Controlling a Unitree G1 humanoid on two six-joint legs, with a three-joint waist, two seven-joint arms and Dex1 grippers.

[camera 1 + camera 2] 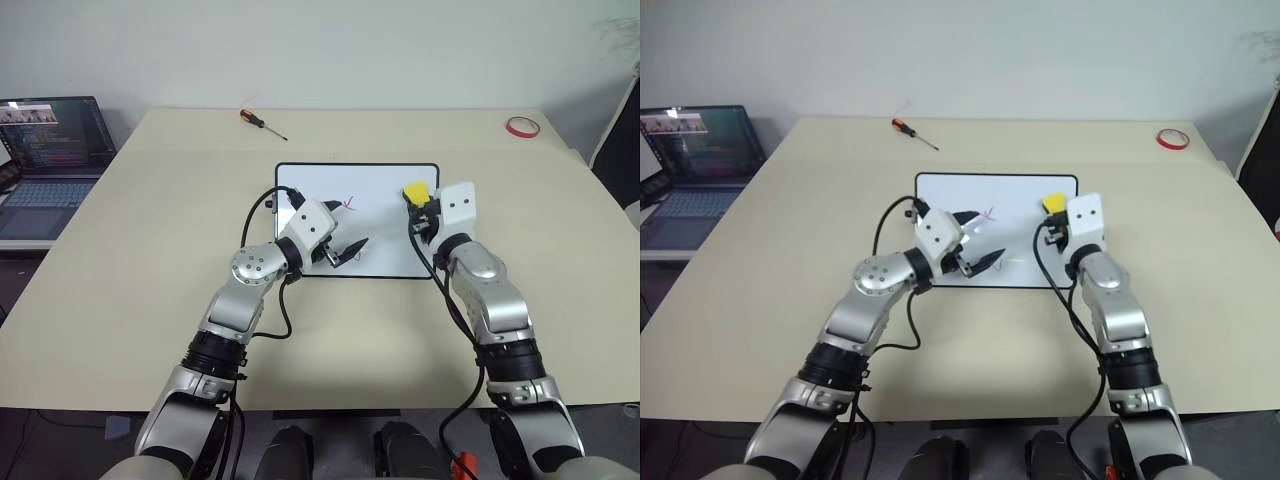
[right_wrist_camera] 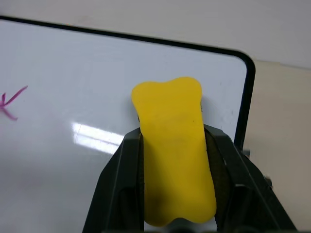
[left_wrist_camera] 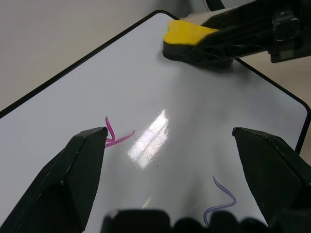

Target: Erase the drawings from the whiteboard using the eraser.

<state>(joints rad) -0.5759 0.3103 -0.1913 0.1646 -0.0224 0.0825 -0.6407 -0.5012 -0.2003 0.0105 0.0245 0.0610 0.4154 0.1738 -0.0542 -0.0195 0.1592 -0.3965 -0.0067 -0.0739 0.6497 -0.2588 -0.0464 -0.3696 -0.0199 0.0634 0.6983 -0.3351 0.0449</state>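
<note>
Eraser [image 2: 174, 155] sitting pinched in right gripper [image 2: 175, 145] jaws over whiteboard [image 1: 385, 185] corner; underside hidden. Left gripper [image 3: 170, 141] jaws gaping wide, partly covering pink mark [image 3: 114, 136].

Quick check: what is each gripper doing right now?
Left gripper: jaws open, holding nothing.
Right gripper: shut on the eraser.

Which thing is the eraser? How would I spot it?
Find the white board in the middle of the big tan table. The eraser sits over its far right corner, pinched in the robot's right gripper. It is the only bright yellow thing; the tape ring and the screwdriver are red.
</note>
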